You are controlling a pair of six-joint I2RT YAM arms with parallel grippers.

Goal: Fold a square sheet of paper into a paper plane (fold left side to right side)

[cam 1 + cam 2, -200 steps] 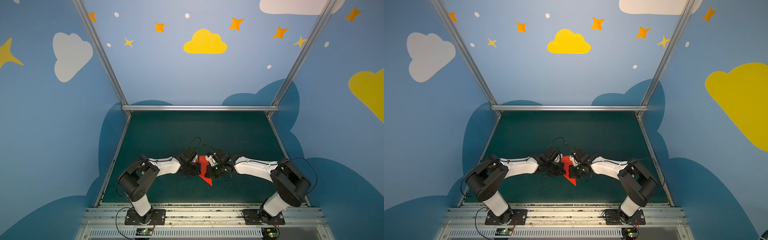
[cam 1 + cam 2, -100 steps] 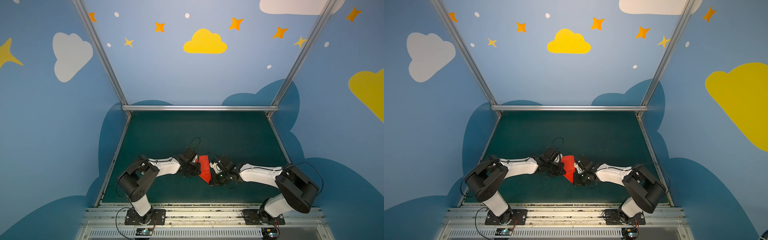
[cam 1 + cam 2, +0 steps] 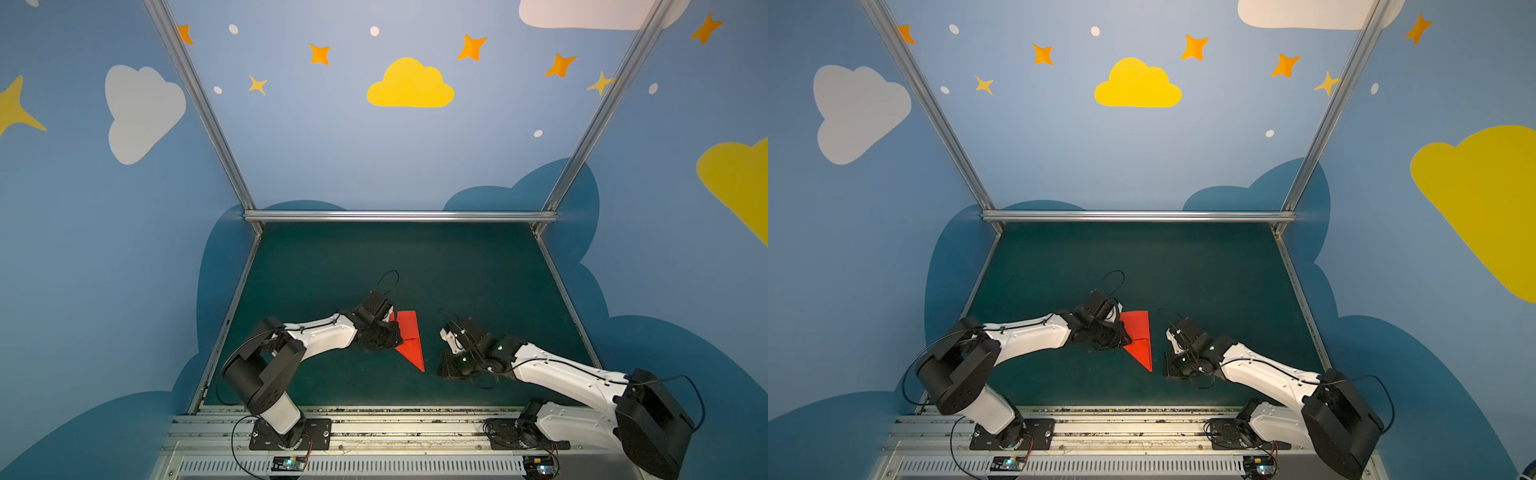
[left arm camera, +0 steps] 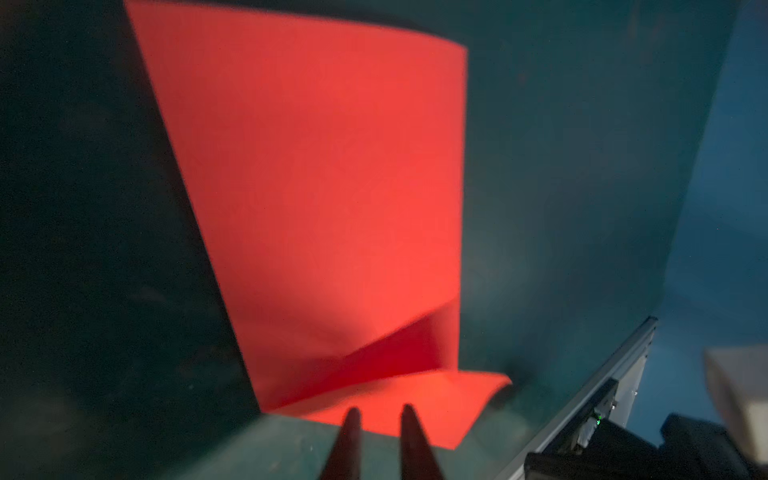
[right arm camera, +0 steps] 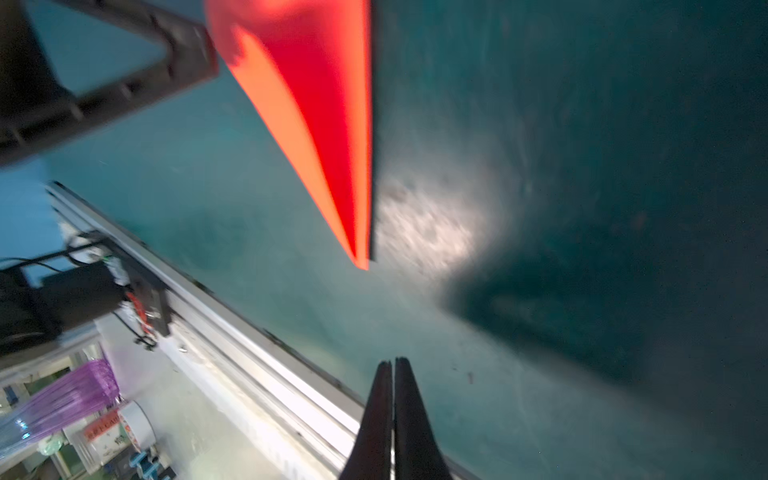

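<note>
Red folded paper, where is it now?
In both top views the bright red folded paper sheet lies near the front middle of the dark green mat, beside the left claw and apart from the right claw.

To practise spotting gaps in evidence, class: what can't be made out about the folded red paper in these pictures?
- Both top views: the left edge of the folded red paper hides under the left arm's wrist.
- Left wrist view: blurred; whether the left gripper touches the paper is unclear.
- Right wrist view: blurred; the frame edge cuts off the paper's wide end.
</note>
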